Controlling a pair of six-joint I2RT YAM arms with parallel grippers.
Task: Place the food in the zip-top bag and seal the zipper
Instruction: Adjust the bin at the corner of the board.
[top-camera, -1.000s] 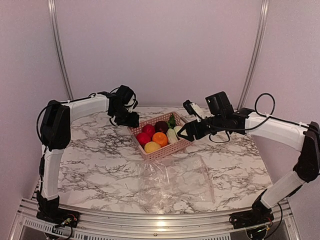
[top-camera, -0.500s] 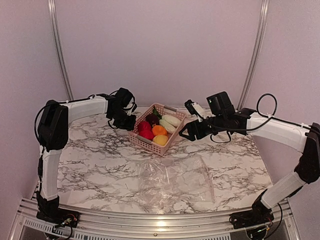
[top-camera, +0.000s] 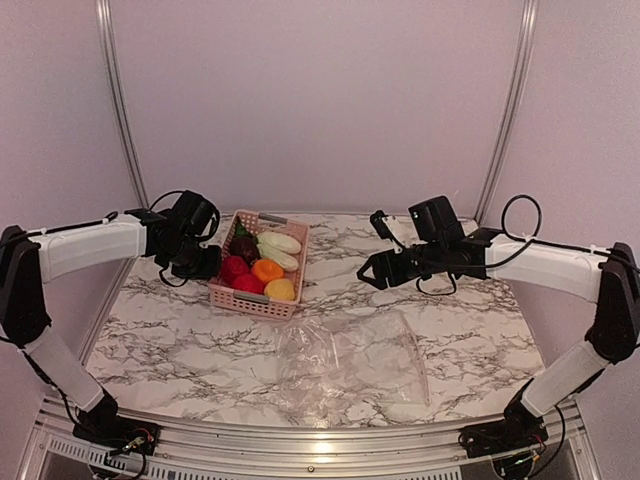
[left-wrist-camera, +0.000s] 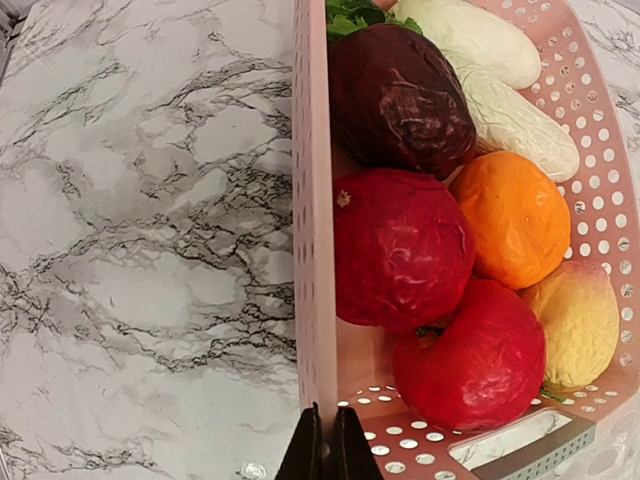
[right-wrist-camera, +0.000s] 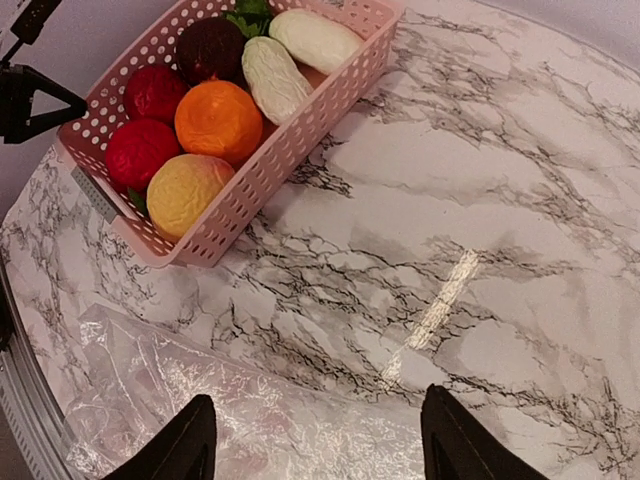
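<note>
Left arm stretched low, left gripper (left-wrist-camera: 325, 428) pinched tight on the basket wall (left-wrist-camera: 312, 250); right arm reaches inward, right gripper (right-wrist-camera: 320, 425) spread wide, holding nothing.

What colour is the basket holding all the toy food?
The basket is pink, best seen from the right wrist view.

Basket (top-camera: 247, 301): on table (top-camera: 160, 345), left of centre in the overhead frame; food (top-camera: 262, 270) inside it.
Bag (top-camera: 352, 360): flat on table, lower centre, below and right of basket, near its front corner.

Both fingers (left-wrist-camera: 306, 452) on basket (left-wrist-camera: 312, 250) (food (left-wrist-camera: 400, 250) inside)
</note>
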